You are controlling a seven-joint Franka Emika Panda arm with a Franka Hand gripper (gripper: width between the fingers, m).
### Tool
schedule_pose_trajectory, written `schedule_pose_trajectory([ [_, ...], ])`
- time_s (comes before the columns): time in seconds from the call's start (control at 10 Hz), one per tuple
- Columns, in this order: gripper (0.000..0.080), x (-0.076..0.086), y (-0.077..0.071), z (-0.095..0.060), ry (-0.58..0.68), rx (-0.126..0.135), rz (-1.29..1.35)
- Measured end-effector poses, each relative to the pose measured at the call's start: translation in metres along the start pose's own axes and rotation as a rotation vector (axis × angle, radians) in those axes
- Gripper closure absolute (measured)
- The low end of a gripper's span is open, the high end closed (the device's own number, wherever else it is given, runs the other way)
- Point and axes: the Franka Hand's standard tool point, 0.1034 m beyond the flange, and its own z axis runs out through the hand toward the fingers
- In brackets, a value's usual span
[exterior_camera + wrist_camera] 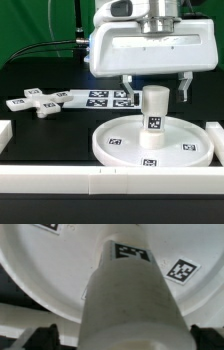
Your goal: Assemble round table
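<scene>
Fingers [127, 88] of the gripper [156, 94] were found spread wide, one on either side of the leg [154, 110], clear of its sides and gripping nothing. Well off to the exterior view's left of the disc [128, 133] lay the cross-shaped piece [38, 103], flat on the dark table [40, 140]. Nearer the disc lay the marker board [95, 98]. At the disc's middle the leg stood upright, a short, thick, smooth white cylinder, tagged on its side. The disc was round, rimmed white plastic, tagged on its face. Only the exterior view showed the cross-shaped piece and the marker board. The wrist view showed the leg [125, 297] lengthwise over the disc [50, 258], with dark fingertips [42, 335] flanking it.
</scene>
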Motion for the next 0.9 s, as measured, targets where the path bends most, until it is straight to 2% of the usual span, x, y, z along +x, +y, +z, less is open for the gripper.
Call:
schedule_pose_trajectory([
  [0.3,0.0150,0.008,0.014,-0.020,0.024,-0.020,-0.017],
  [0.9,0.0150,0.001,0.009,-0.012,-0.014,-0.004,-0.022],
])
